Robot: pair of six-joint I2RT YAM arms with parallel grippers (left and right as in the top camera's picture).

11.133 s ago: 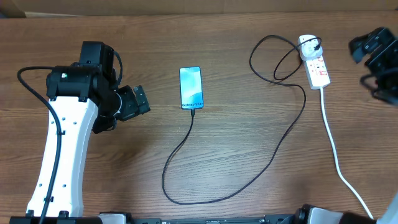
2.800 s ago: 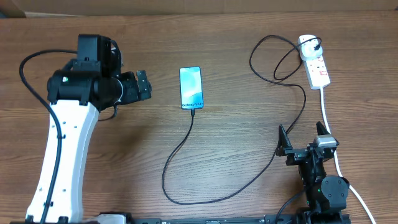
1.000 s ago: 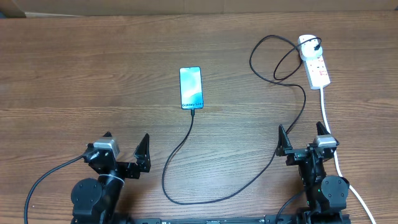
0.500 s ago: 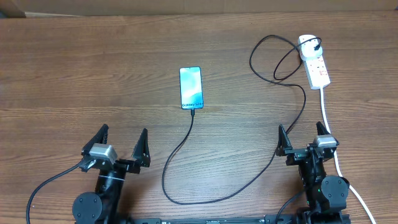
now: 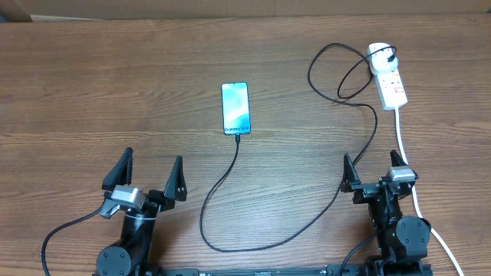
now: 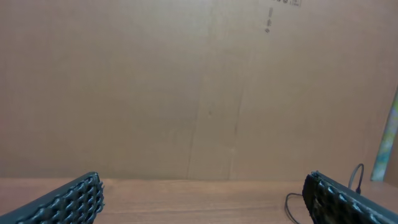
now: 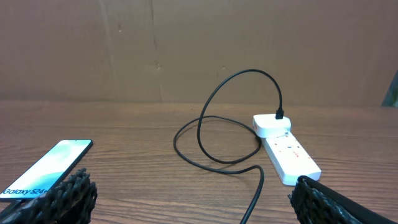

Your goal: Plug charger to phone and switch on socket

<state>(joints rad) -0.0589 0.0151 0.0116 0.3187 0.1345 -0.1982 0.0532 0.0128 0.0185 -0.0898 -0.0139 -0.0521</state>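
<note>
The left gripper (image 5: 153,156) and right gripper (image 5: 369,156) stand spread wide and empty, while the charger (image 7: 249,70) links the phone (image 5: 236,108) and the socket (image 5: 390,80).

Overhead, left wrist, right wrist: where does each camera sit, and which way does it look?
Overhead: above the table, looking straight down; both open jaws at bottom.
Left wrist: low, facing a cardboard wall; own jaws in corners.
Right wrist: low, facing phone and socket; own jaws in corners.
Overhead and right wrist share phone, charger, socket.
</note>
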